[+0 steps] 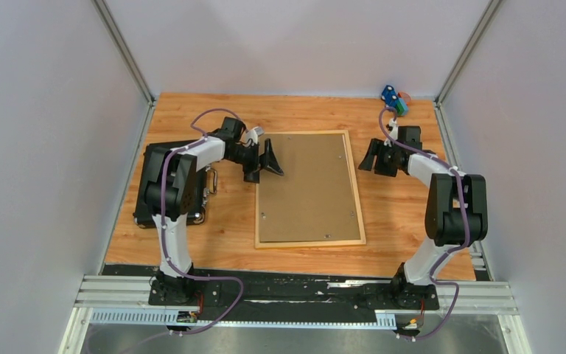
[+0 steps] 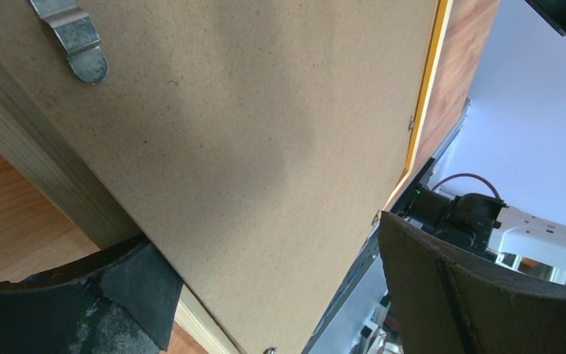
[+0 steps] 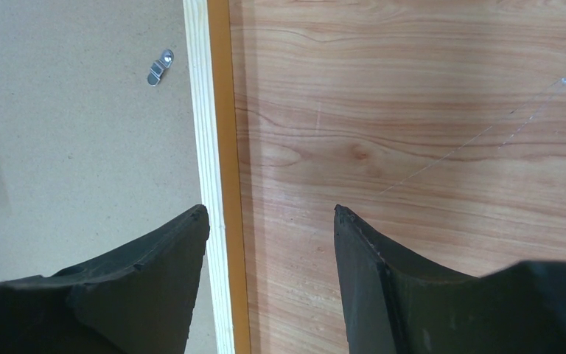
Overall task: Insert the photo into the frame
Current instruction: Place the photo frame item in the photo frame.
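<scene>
Frame (image 1: pixel 309 243) is lying face down under the left gripper's (image 1: pixel 265 174) wide jaws and the right gripper's (image 3: pixel 271 214) half-open empty ones, likely needing its clips (image 3: pixel 160 66) turned.

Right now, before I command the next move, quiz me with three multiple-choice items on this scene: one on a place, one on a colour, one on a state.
1. Where is the black case?
A. far right corner
B. left side of the table
C. against the back wall

2. What colour is the face-up board in the frame?
A. plain brown
B. grey-white
C. black

3. How is the left end effector?
A. shut on a rail
B. shut on a clip
C. open, holding nothing

Answers:
1. B, the case lies at the table's left edge, partly under the arm there.
2. A, the top view and both wrist views show plain brown board inside the rails.
3. C, its fingers are spread wide over the frame's far left corner with nothing between them.
</scene>
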You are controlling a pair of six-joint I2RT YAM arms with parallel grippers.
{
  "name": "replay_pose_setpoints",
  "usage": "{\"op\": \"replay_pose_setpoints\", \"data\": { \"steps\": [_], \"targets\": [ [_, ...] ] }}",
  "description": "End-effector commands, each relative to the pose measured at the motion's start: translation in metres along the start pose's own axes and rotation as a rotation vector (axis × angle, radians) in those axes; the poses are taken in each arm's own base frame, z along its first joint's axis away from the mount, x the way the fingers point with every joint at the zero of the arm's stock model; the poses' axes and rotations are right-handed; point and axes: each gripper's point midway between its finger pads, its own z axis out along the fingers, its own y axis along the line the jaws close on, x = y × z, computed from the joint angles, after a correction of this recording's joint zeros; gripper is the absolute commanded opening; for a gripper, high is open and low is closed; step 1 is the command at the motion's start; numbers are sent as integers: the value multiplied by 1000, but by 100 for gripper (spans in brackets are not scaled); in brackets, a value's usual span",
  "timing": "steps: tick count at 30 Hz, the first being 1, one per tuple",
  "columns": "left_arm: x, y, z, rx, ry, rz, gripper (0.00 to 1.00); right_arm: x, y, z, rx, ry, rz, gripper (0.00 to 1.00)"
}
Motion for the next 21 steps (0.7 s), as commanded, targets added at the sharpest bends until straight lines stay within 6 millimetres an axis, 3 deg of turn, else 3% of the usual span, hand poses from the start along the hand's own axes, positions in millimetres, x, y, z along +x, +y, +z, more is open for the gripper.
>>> {"op": "replay_pose_setpoints", "data": {
  "steps": [1,13,21],
  "targets": [
    [-10,-23,-9,21,-20,90,100,-8,1,3,-21,-27,-8,61],
    [-8,-18,3,-63,23,143,100,-2,12,6,-85,-2,-2,62],
    [-9,-11,6,-141,35,176,100,7,31,14,-156,38,-27,62]
  ]
}}
